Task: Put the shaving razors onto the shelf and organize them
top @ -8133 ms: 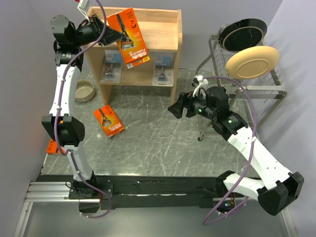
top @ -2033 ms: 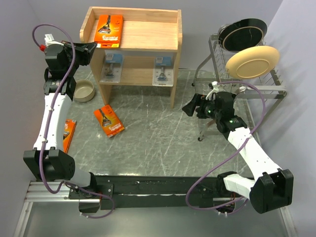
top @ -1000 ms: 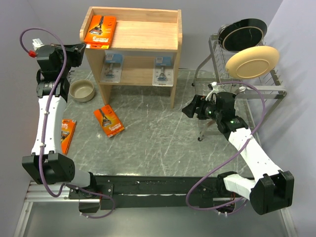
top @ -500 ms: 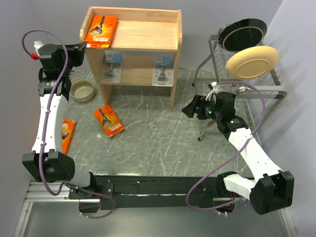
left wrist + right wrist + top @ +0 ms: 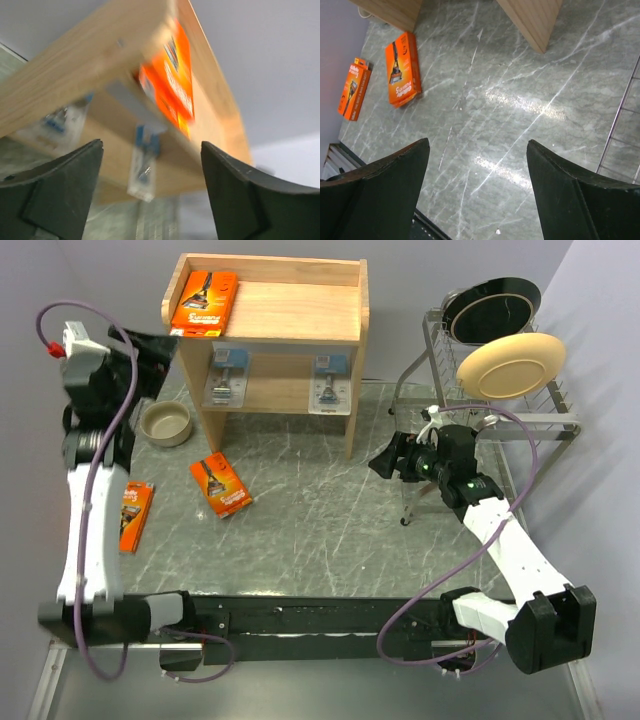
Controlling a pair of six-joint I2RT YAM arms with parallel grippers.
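Left gripper (image 5: 151,148) I see wide open and empty, just beside the left side of the shelf (image 5: 300,312), not touching it. One orange pack (image 5: 203,300) lies flat in the top tray's left corner, a little slanted. A clear blister pack (image 5: 227,375) sits at the left of the lower board, a second blister pack (image 5: 329,380) at the right. Another orange pack (image 5: 221,485) lies on the table (image 5: 330,530) before the shelf, and a third orange pack (image 5: 134,515) near the table's left edge. The left arm rises nearly straight. The right gripper (image 5: 477,144), also wide open and empty, hangs over the table's right part.
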